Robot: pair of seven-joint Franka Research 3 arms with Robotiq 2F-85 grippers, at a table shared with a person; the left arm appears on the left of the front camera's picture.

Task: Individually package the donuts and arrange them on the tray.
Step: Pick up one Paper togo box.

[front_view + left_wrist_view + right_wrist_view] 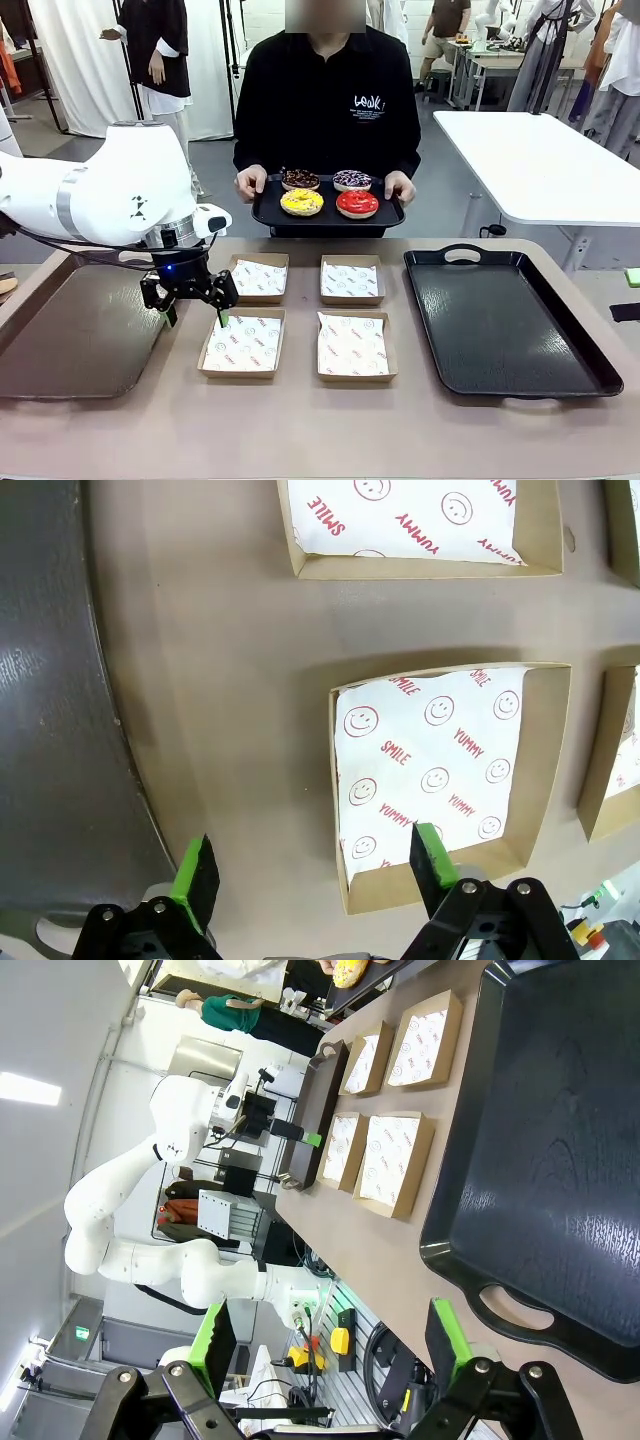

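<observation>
Donuts (301, 203) sit well ahead of my left claw (196, 318), across the table. There are four, yellow, red, chocolate and sprinkled, on a small tray (262, 212) that the person (330, 100) holds by both ends at the far edge. I read that as an offer: the tray is raised and level so a claw can come in from above.

My left claw hangs low over the tabletop with its jaws wide apart and nothing between them. In the left wrist view (312, 863) one finger (428, 850) is over the near corner of a box (440, 780), and the other is over bare table between that box and the brown tray (50, 680). Four boxes (352, 347) lie beside the claw in two rows, open and paper-lined, none holding a donut yet. I judge they are laid out this way so each can take one.

The black tray (505, 325) lies beyond the boxes, on the side away from my left claw. It is bare, probably waiting for the filled boxes. My right claw (332, 1335) has its jaws spread too and holds nothing — the black tray's handle is just ahead of it.
</observation>
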